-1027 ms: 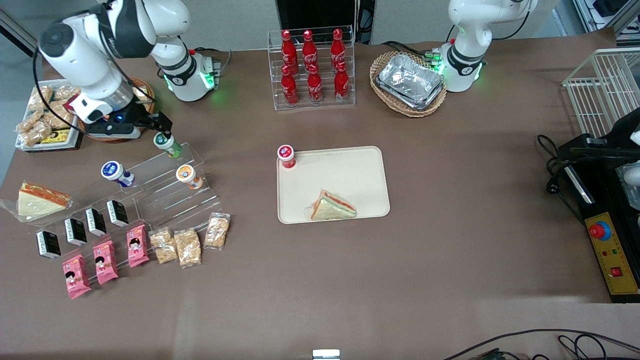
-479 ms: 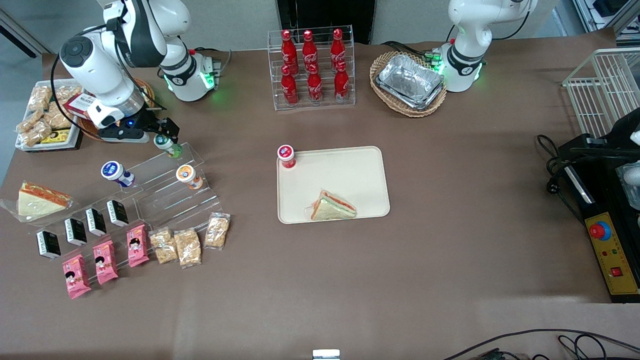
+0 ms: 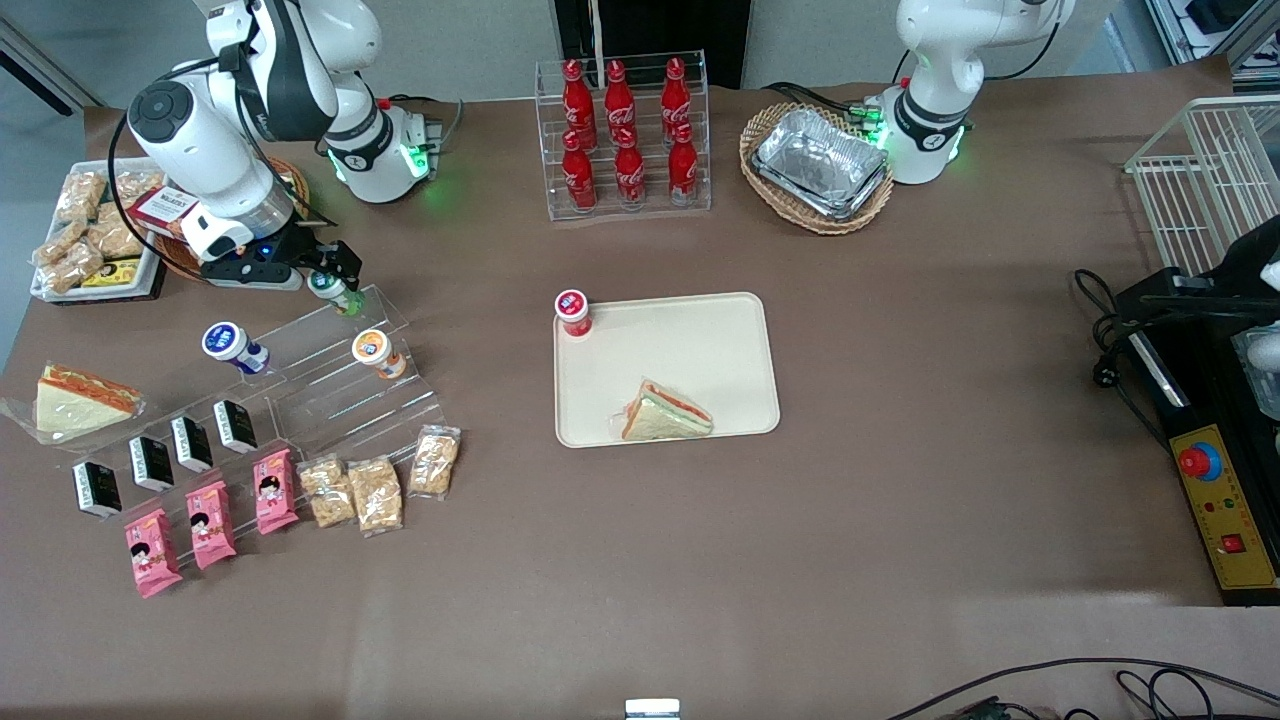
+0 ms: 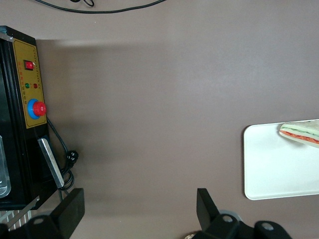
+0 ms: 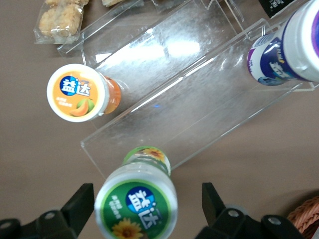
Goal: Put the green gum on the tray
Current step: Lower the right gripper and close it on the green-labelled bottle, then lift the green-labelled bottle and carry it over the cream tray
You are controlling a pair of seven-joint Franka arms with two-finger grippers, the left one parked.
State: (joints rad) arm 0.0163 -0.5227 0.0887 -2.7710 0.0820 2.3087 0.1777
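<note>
Fingers (image 5: 79, 199) of the gripper (image 5: 144, 206) stand spread either side of the green gum (image 5: 136, 204), lid reading 益达, gaps showing both sides, at the acrylic stand's (image 5: 184, 99) edge; the tray (image 3: 700, 330) lies well apart.

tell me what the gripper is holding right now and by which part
Nothing is held yet. The gripper is open, its fingers standing on either side of the green gum near its lid, with visible gaps, on the clear stepped stand.
</note>
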